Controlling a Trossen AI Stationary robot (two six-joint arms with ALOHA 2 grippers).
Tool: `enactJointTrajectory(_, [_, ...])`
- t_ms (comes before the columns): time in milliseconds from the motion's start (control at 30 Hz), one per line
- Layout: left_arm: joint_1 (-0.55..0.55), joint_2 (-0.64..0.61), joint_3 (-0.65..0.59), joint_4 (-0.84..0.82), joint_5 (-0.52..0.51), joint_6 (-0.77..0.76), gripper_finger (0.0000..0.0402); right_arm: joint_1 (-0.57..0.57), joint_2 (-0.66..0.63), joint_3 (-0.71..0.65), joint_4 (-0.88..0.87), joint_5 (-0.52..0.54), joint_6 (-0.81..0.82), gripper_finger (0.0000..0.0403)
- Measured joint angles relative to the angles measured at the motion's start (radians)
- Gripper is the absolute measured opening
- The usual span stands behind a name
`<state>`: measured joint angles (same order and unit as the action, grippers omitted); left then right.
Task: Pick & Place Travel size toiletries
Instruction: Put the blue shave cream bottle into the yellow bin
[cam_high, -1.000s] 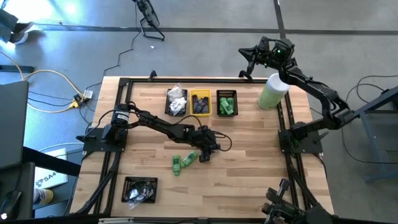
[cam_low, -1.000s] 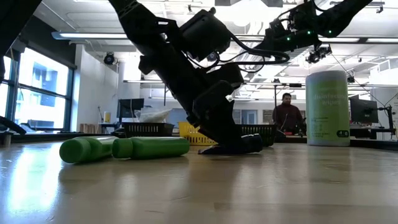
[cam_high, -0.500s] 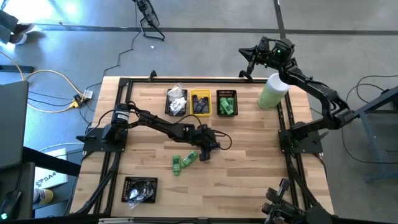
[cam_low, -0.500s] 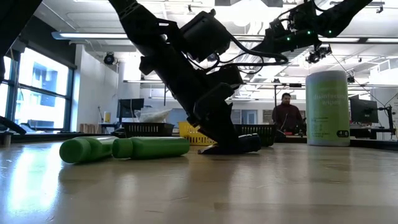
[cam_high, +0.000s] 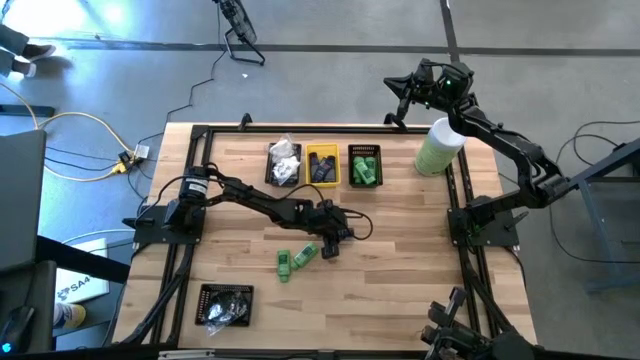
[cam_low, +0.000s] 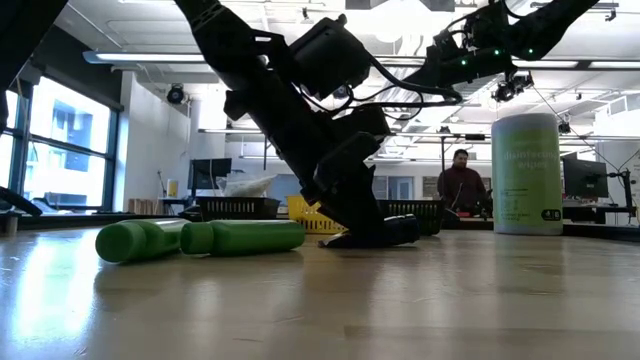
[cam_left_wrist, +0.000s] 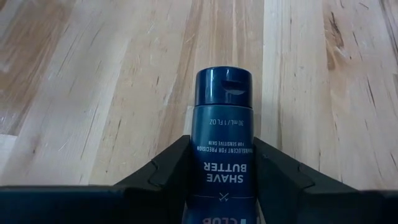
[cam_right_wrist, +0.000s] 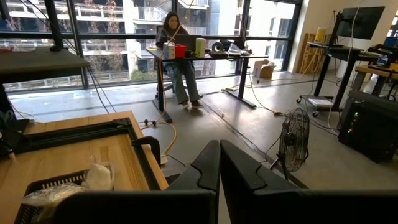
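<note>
**Left jaws clamped on a dark blue tube at mid-table**

Just left of the left gripper (cam_high: 330, 247), two green bottles (cam_high: 296, 260) lie on the wooden table (cam_high: 400, 270). Between its jaws, touching both fingers (cam_left_wrist: 163, 169), lies the dark blue tube (cam_left_wrist: 222, 143); only the wrist view reads "SHAVE BUTTER". Beyond stand three bins (cam_high: 322, 165). Far right, the right gripper (cam_right_wrist: 219, 163), fingers pressed together, hovers past the pale cylinder (cam_high: 437, 147).

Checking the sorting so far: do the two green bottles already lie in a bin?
No, the two green bottles lie on the bare wooden table, apart from the bins at its far edge.
</note>
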<state>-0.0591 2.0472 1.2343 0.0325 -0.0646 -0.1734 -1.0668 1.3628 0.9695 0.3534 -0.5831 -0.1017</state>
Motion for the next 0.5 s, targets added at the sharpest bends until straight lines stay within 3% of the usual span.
enactJointTrajectory(500, [0.012,-0.003,0.021,0.013,0.0,-0.017,0.0147,0.0,0.0,0.0,0.001,0.0,-0.001,0.0004])
